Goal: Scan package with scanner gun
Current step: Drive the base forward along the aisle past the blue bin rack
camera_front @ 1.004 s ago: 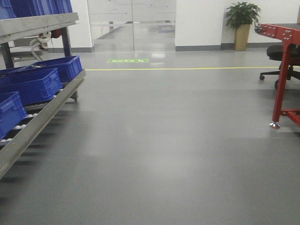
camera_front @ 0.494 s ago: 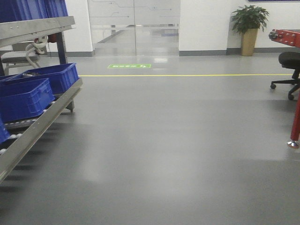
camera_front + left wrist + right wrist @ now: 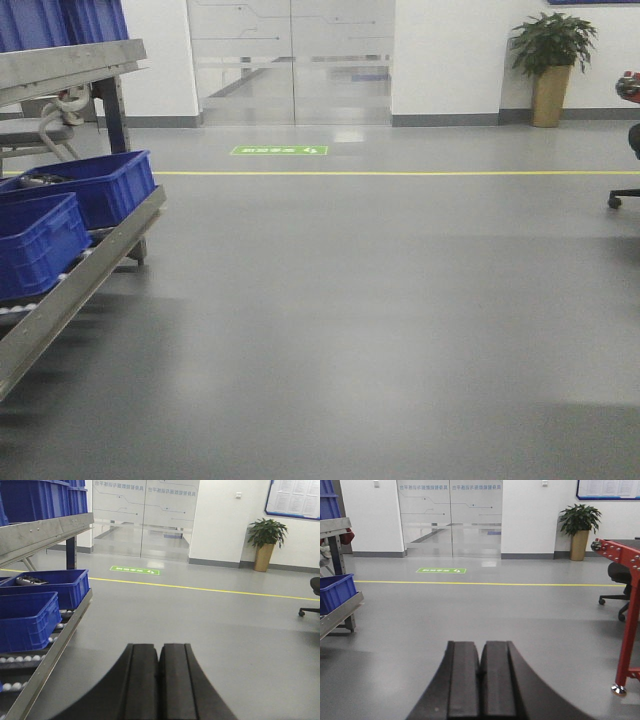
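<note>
A grey floor [image 3: 380, 330] fills the front view, running back to frosted glass doors [image 3: 292, 60] in a white wall. A green sign [image 3: 279, 150] lies on the floor before the doors, and a yellow line [image 3: 400, 173] crosses just in front of it. A plant [image 3: 552, 45] stands in a tall pot at the right of the wall. At the left, a metal roller rack [image 3: 70, 290] slopes toward the camera and carries 2 blue bins [image 3: 40, 245], one behind the other. A chair wheel [image 3: 615, 200] shows at the right edge.

The left wrist view faces the same doors. The left gripper [image 3: 159, 680] sits low in the middle, its 2 black fingers [image 3: 142, 680] pressed together with nothing between them. The rack is at its left; a dark object [image 3: 31, 580] lies in the far bin, too small to identify. A noticeboard [image 3: 295, 497] hangs top right.

In the right wrist view the right gripper [image 3: 480, 680] has its fingers together too, and they hold nothing. A red frame [image 3: 625, 605] stands at the right with a black chair [image 3: 617, 580] behind it.

The package and scanner gun cannot be placed from these 3 views.
</note>
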Controlling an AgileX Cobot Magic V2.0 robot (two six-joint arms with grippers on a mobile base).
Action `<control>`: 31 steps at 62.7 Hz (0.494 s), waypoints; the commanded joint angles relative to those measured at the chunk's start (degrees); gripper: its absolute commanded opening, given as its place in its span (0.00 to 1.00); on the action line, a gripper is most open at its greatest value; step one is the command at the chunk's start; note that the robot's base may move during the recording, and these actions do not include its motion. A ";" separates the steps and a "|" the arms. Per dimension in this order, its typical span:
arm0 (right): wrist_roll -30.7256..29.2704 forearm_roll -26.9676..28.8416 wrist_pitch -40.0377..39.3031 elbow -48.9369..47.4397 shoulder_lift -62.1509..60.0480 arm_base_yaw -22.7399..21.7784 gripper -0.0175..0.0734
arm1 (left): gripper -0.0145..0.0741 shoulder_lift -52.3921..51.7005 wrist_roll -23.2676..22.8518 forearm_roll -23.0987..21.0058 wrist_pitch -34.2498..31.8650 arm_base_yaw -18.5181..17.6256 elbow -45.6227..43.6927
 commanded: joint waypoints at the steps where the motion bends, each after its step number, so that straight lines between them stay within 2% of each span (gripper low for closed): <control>1: 0.04 0.09 -0.87 0.10 -0.16 -0.23 0.01 | 0.04 -0.20 -0.23 0.16 -0.90 -0.15 -0.14; 31: 0.04 0.09 -0.87 0.10 -0.16 -0.23 0.01 | 0.04 -0.20 -0.23 0.16 -0.90 -0.15 -0.14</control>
